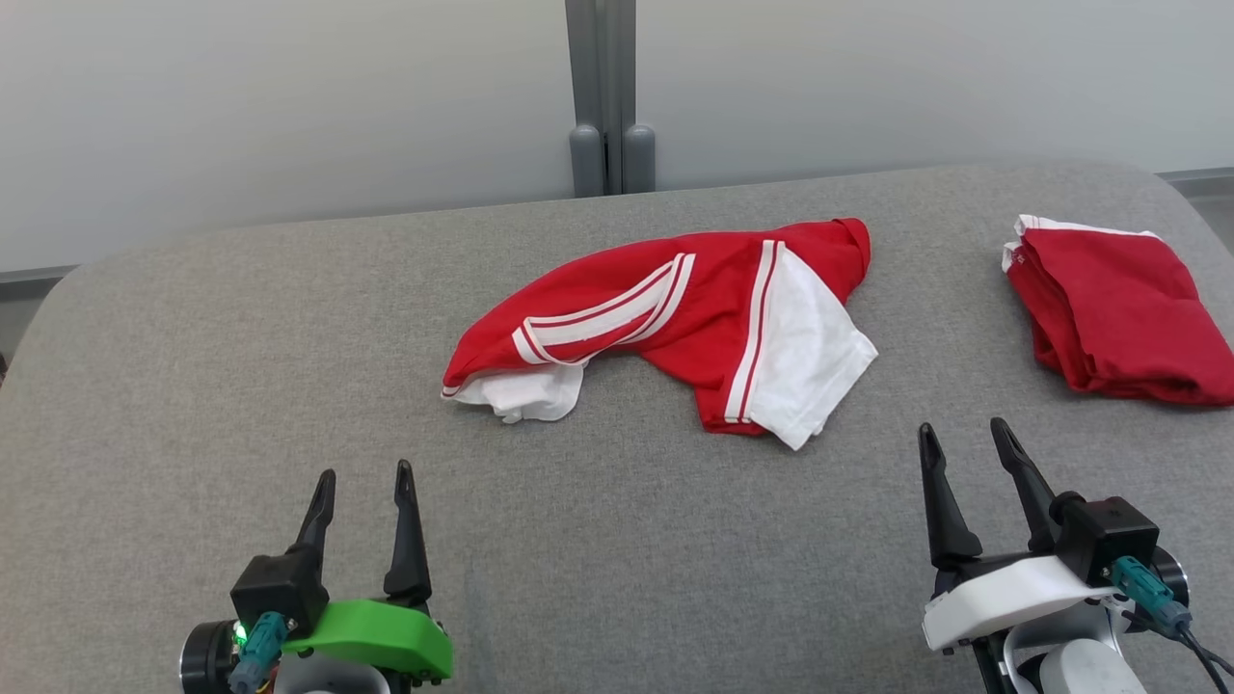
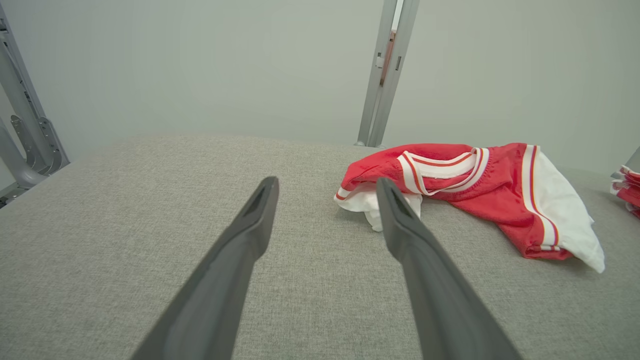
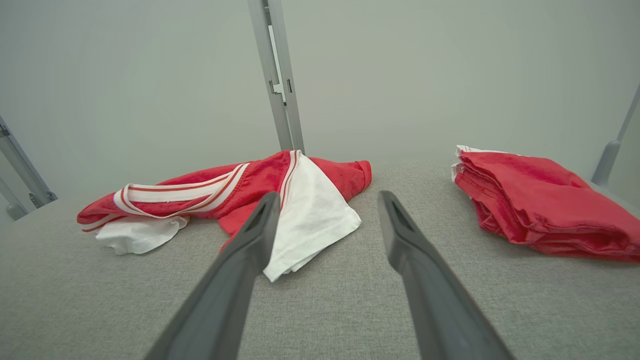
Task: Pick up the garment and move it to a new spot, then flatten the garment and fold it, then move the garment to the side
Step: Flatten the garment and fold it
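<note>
Garment (image 1: 713, 328), red with white stripes and white panels, lies crumpled on the grey cloth-covered bench (image 1: 241, 366), near the middle and toward the far edge, with nothing touching it. One white end sticks out at its left, and a wide white panel spreads at its right.

From the head view, the left claw (image 1: 364, 472) sits at the near left and the right claw (image 1: 962, 429) at the near right. Both have their fingers spread wide and empty, and both are short of the garment.

A folded red cloth (image 1: 1118, 308) with a white edge rests at the far right, apart from the garment.

The left wrist view looks between the spread left claw (image 2: 326, 182) and catches the garment (image 2: 495, 200) off to its right. The folded red cloth (image 2: 627, 187) is a sliver at the picture's edge, and a metal frame (image 2: 25, 125) stands at the left.

The right wrist view, through the spread right claw (image 3: 328, 196), takes in the garment (image 3: 260, 175) at left and the whole folded red cloth (image 3: 540, 200) at right, showing its stacked layers.

A grey post (image 1: 603, 96) rises behind the bench against a pale wall (image 1: 289, 96).
</note>
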